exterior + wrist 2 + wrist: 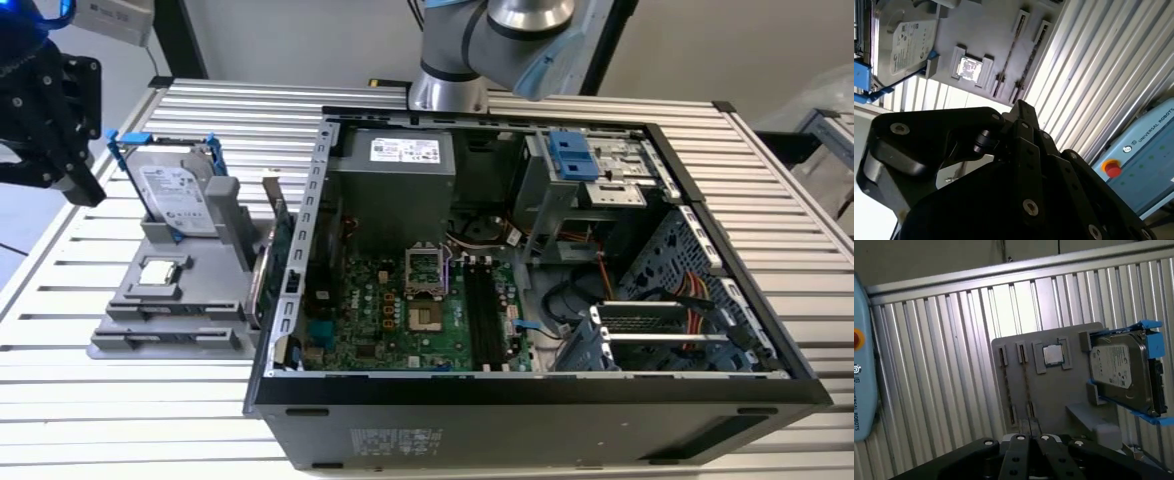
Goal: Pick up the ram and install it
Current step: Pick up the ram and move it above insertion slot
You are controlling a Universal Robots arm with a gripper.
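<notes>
One hard drive [180,195], one chip [160,272], one case [534,395] (one claw [1031,437])

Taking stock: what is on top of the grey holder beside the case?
The hard drive in its blue frame, the processor chip, the thin ram on edge in slots. The gripper covers one end of the grey holder.

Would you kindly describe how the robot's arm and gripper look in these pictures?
In the exterior view the arm is a silver metal tube with light blue joint caps. In the second wrist view the gripper is matte black, built of angular linked plates fastened with small round silver screws.
</notes>
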